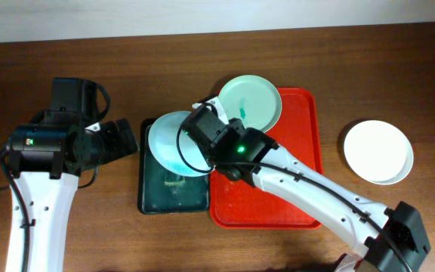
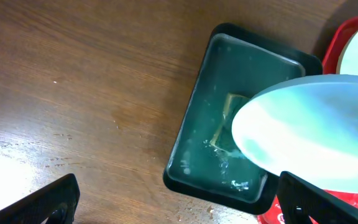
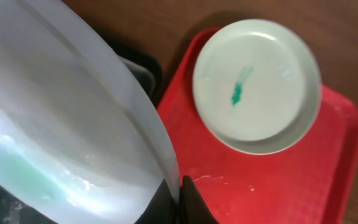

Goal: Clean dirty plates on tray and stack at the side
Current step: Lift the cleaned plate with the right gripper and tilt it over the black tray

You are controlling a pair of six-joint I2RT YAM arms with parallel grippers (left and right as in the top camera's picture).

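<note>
My right gripper (image 1: 202, 134) is shut on the rim of a pale blue plate (image 1: 174, 143) and holds it tilted over the dark green tray (image 1: 172, 198); the plate fills the left of the right wrist view (image 3: 61, 137) and shows in the left wrist view (image 2: 316, 124). A pale mint plate with a teal smear (image 1: 251, 102) lies at the far end of the red tray (image 1: 278, 204), also in the right wrist view (image 3: 257, 84). A clean white plate (image 1: 377, 151) lies on the table to the right. My left gripper (image 2: 179, 205) is open and empty, left of the green tray.
The dark green tray (image 2: 229, 118) holds water and a sponge (image 2: 225, 121), partly hidden by the held plate. The red tray's near half (image 3: 278, 186) is wet. Bare brown table surrounds both trays.
</note>
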